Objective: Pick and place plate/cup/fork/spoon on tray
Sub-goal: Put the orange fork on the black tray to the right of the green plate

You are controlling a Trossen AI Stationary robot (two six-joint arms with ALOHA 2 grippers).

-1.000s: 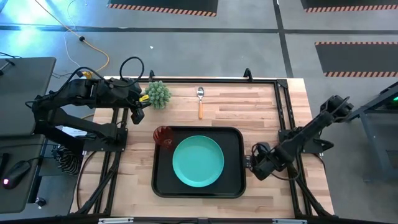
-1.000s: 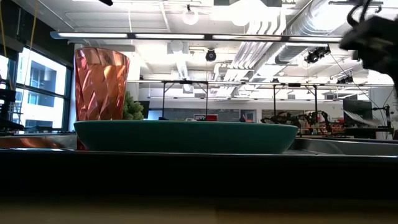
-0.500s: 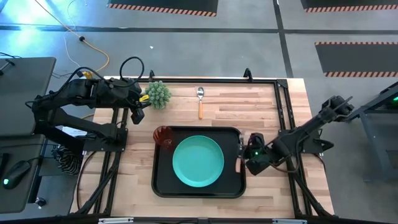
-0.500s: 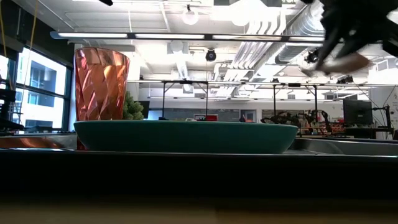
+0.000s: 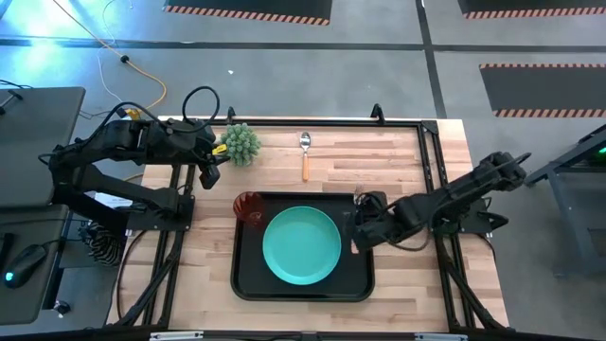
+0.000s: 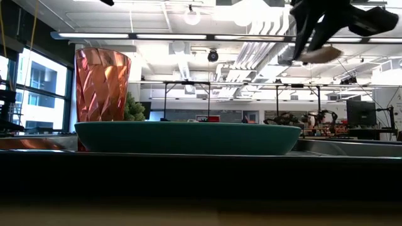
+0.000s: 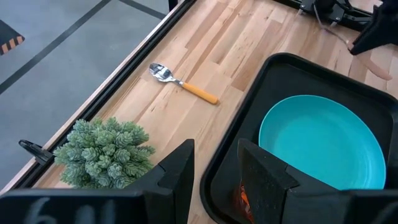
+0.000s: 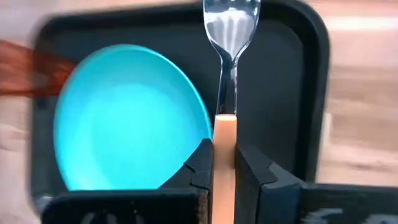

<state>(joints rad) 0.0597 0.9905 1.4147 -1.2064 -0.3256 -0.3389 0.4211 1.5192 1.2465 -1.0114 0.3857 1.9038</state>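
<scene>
The black tray (image 5: 248, 284) lies at the middle of the table's near half. On it are the teal plate (image 5: 301, 245) and, in its far left corner, the red-orange cup (image 5: 249, 206). My right gripper (image 5: 358, 232) hangs over the tray's right part, shut on the fork (image 8: 231, 25). The spoon (image 5: 305, 154) lies on the wood beyond the tray. My left gripper (image 5: 210, 170) is open and empty above the table's far left, near the green plant. My right gripper pinches the fork's light orange handle (image 8: 224, 134) between its two fingers (image 8: 200, 168). The fork sticks out ahead along the fingers, silver tines (image 8: 231, 15) leading. It is lifted clear above the tray, as the low view (image 6: 321, 54) shows.
A spiky green plant (image 5: 240, 143) stands on the wood at the far left, beside my left gripper. Black frame rails (image 5: 431, 161) run along the table's left, right and far edges. Bare wood lies between the tray and the spoon.
My right gripper has gone toward the table's left edge, from the wood right of the tray to over the tray's right part, carrying the fork clear of the table. My left arm has kept still.
</scene>
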